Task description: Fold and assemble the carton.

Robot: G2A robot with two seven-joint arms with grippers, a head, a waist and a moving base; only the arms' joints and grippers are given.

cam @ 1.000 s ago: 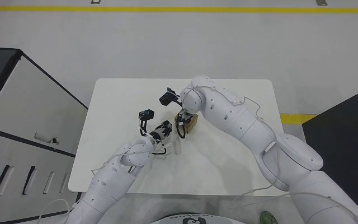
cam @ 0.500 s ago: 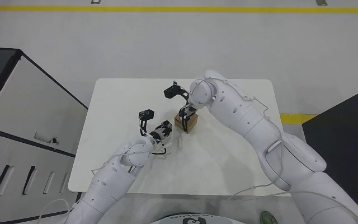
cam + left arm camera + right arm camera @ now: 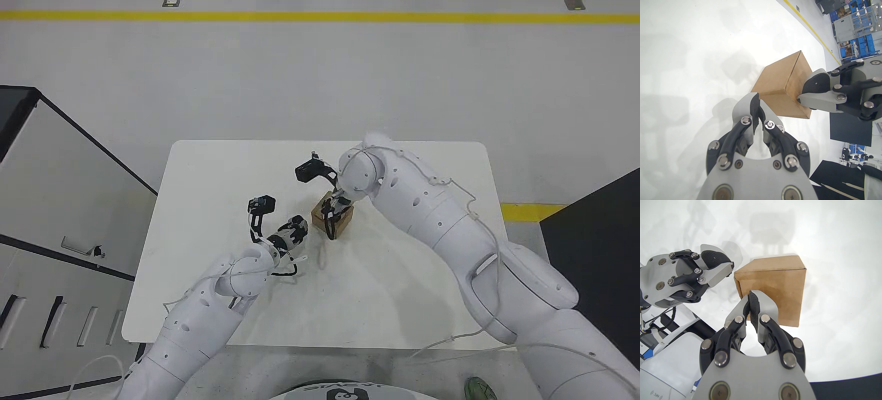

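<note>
As you look out along the left wrist, the left gripper [image 3: 758, 106] sits nearest. Its two smooth grey fingers are drawn together so that the black, dimpled rubber pads [image 3: 754, 109] meet with nothing between them. Its tip lies just beside a lower corner of the carton [image 3: 783, 79], though you cannot tell whether it actually touches.

The carton is a closed, blocky box of matte brown cardboard with crisp creased edges and flat, plain faces. It stands on the white, smooth surface [image 3: 687, 56], near the middle. On its far side the right gripper [image 3: 803, 96] is likewise pinched closed and empty. The tip of its rounded grey finger is at the carton's top face, near an edge, and its textured black pad faces you.

From above, you see the two arms meeting at the carton from opposite sides, and the surface reads as a white slab with rounded corners.
</note>
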